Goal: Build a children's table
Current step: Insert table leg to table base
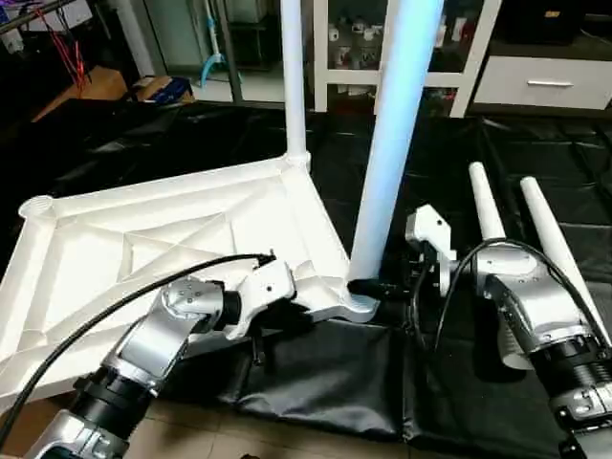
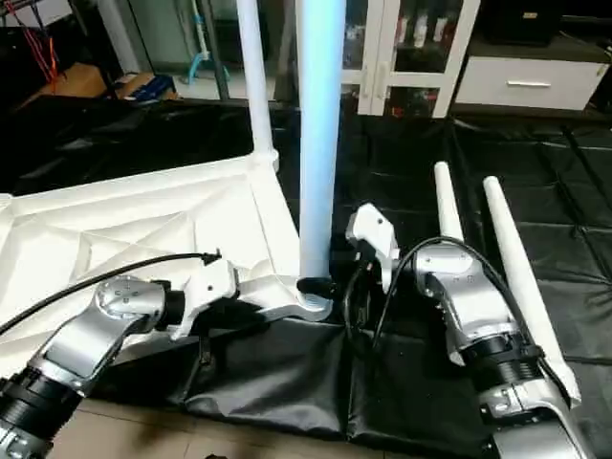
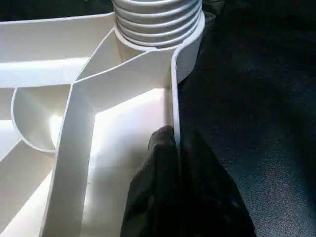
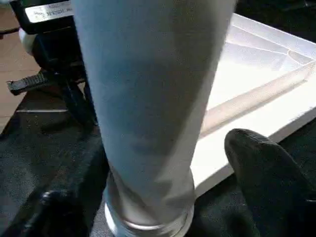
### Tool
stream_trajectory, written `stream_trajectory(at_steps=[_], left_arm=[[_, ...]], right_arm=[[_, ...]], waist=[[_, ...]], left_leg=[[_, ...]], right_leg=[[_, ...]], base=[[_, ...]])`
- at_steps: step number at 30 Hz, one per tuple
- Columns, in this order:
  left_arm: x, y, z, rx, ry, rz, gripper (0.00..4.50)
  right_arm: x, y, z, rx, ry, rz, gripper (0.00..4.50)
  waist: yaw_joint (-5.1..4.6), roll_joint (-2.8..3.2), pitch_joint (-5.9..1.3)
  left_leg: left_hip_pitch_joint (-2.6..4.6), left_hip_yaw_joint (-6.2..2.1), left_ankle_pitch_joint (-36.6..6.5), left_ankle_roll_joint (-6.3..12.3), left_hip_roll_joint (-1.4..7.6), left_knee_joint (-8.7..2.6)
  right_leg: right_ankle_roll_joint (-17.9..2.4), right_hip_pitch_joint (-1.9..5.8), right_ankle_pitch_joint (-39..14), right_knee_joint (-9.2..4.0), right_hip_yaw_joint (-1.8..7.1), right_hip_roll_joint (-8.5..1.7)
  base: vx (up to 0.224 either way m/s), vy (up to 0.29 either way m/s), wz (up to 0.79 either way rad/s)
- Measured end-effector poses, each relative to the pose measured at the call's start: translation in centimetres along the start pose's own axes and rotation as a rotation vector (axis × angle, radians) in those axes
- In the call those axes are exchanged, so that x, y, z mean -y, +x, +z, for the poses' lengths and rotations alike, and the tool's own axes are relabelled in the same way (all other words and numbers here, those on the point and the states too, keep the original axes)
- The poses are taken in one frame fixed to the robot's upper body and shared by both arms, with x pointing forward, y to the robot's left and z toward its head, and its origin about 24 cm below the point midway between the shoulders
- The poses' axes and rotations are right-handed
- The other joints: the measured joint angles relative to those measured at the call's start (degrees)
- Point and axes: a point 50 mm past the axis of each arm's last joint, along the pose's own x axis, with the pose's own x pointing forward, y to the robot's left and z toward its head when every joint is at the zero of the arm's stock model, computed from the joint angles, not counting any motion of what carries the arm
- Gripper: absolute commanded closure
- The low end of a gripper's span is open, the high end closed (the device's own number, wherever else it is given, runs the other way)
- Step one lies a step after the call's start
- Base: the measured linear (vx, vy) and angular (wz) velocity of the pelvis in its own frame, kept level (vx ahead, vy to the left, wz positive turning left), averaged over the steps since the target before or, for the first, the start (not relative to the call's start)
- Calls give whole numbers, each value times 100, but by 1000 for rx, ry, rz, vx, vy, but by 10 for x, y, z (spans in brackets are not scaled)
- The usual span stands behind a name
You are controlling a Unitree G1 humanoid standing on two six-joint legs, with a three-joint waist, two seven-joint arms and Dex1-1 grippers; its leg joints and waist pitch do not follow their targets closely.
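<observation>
Tabletop (image 1: 172, 239) lies underside up on the black sheet (image 1: 325, 382), ribs showing, near edge towards us. We note two legs standing upright in corner sockets: the far leg (image 1: 294, 76) at the far right corner, the near leg (image 1: 392, 143) at the near right corner. Two spare legs (image 1: 535, 239) lie flat on the sheet to the right, side by side, long axes running away from us.

Key relation: near leg's long axis is vertical, and it rises directly in front of the right gripper (image 1: 378, 287), whose fingers sit at the base of the leg where it meets the socket. The right arm is the nearer one to this leg. In the right wrist view the leg (image 4: 148, 98) stands between the fingers; one fingertip (image 4: 266, 168) shows just beside it, apart from the surface. We read the right jaws as spread around the leg, not clamped on it; contact cannot be confirmed.

Left gripper (image 3: 173, 163) is clenched on the tabletop's near rim (image 3: 174, 98), a little left of the same socket, where threads (image 3: 158, 19) of the near leg still show. We judge it is steadying the top.

Judgement: seating of the near leg looks unfinished.
</observation>
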Motion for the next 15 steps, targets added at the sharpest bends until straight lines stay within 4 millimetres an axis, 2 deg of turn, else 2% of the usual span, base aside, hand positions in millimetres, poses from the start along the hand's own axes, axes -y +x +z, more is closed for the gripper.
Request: stream_trajectory(at_steps=[2,6,8,12,13,15], left_arm=[[0,0,0,-1,2,-6,450],[1,1,0,-2,6,-18,450],[2,1,0,-2,9,-22,450],[2,1,0,-3,9,-23,450],[2,1,-1,-4,8,-23,450],[1,0,-1,-6,4,-19,450]], right_arm=[[0,-1,0,-1,1,15,116],[-2,-1,0,-1,8,53,135],[-3,-2,-1,-5,8,64,160],[-3,-2,-1,-3,11,77,175],[-3,-1,-2,1,18,75,205],[-4,3,-4,15,34,75,214]], waist=[[12,0,0],[44,0,0],[54,1,0],[50,0,-1],[48,-1,-2],[39,-2,-4]], left_leg=[[0,0,0,0,1,2],[0,0,0,0,3,12],[0,0,0,0,3,18],[1,0,0,0,5,25],[2,0,0,0,6,25],[4,0,0,0,8,30]], right_leg=[[0,0,0,3,-1,0],[0,1,0,12,0,0],[-1,2,1,15,0,0],[-1,2,3,21,0,0],[-1,2,3,23,0,0],[-1,2,3,32,0,1]], base=[[0,0,0],[0,0,0],[0,0,0],[0,0,0],[0,0,0],[0,0,0]])
